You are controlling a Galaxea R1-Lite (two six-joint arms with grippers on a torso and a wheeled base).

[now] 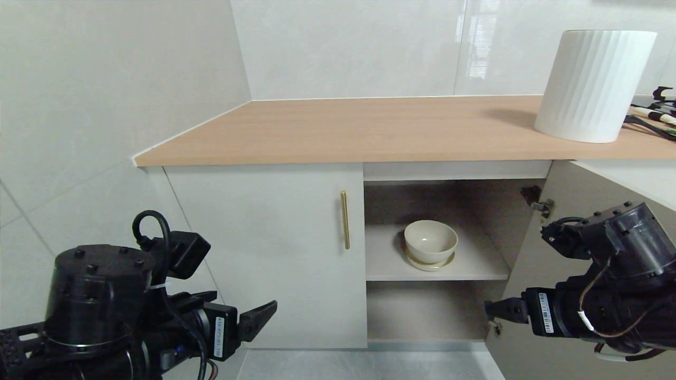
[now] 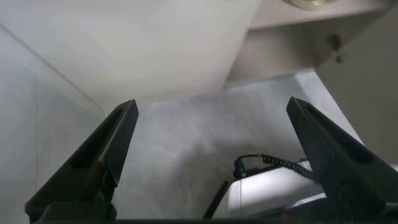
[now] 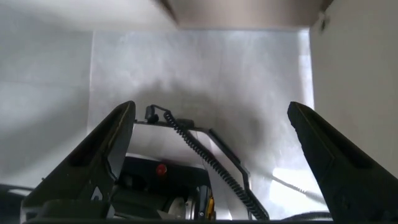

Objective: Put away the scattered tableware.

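Bright even light, glare on wall tiles [image 1: 478, 47], shadowed cupboard [image 1: 422, 208]

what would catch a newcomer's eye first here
Likely the cream ceramic bowl sitting on a small gold-rimmed plate, on the middle shelf of the white cabinet whose right door stands open. Next, the tall white ribbed cylinder at the right end of the wooden countertop. Low in front, the left claw and right claw both hang open and empty.
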